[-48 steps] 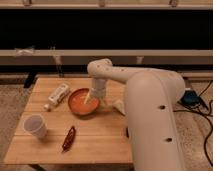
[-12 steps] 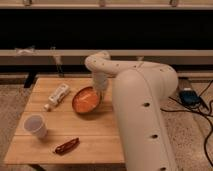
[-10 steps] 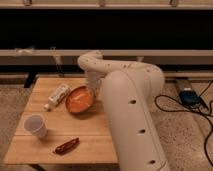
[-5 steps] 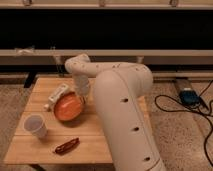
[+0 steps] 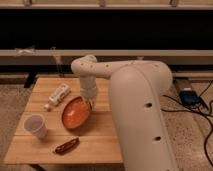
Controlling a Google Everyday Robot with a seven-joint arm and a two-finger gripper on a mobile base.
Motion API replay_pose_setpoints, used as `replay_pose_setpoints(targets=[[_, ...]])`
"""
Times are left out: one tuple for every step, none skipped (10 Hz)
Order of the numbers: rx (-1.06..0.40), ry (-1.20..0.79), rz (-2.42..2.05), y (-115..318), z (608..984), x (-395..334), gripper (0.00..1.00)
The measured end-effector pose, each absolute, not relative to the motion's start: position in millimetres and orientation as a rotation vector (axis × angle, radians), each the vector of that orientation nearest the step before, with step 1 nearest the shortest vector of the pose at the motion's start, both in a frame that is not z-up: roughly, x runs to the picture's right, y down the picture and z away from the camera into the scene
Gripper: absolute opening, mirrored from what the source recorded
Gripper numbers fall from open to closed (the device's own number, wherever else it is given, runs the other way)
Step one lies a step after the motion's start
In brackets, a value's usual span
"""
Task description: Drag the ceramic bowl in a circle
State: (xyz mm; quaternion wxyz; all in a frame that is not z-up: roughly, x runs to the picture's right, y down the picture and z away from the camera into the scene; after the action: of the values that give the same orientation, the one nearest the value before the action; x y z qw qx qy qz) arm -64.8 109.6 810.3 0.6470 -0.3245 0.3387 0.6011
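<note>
Hand (image 5: 91,103): mine, frame centre, at ceramic bowl (image 5: 75,113) right rim; grip: cannot tell.
Risk: bowl looks tilted; could slip free or hit white cup (image 5: 35,125).

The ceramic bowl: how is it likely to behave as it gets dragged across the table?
The ceramic bowl looks rigid and glossy, so it would probably slide on the wooden table rather than flex. With the gripper at one side of its rim, it may tip. The white cup stands close, so a knock seems possible.
</note>
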Motion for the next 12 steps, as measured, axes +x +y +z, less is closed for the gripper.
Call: replay_pose_setpoints(targets=[[-0.732, 0.787, 1.385, 113, 804, -53, 0.0], [-0.721, 0.805, 1.412, 117, 797, -37, 0.0], [-0.706, 0.824, 1.45, 119, 792, -19, 0.0], [-0.693, 0.839, 1.481, 119, 790, -3, 0.0], [-0.679, 0.851, 1.504, 117, 792, 9, 0.0], [-0.662, 0.868, 1.528, 110, 798, 23, 0.0], [-0.652, 0.878, 1.536, 104, 805, 30, 0.0], [-0.645, 0.883, 1.539, 99, 812, 34, 0.0], [-0.641, 0.883, 1.542, 94, 821, 37, 0.0], [-0.636, 0.878, 1.542, 86, 833, 38, 0.0], [-0.635, 0.872, 1.537, 80, 842, 34, 0.0], [-0.634, 0.86, 1.526, 73, 852, 25, 0.0]])
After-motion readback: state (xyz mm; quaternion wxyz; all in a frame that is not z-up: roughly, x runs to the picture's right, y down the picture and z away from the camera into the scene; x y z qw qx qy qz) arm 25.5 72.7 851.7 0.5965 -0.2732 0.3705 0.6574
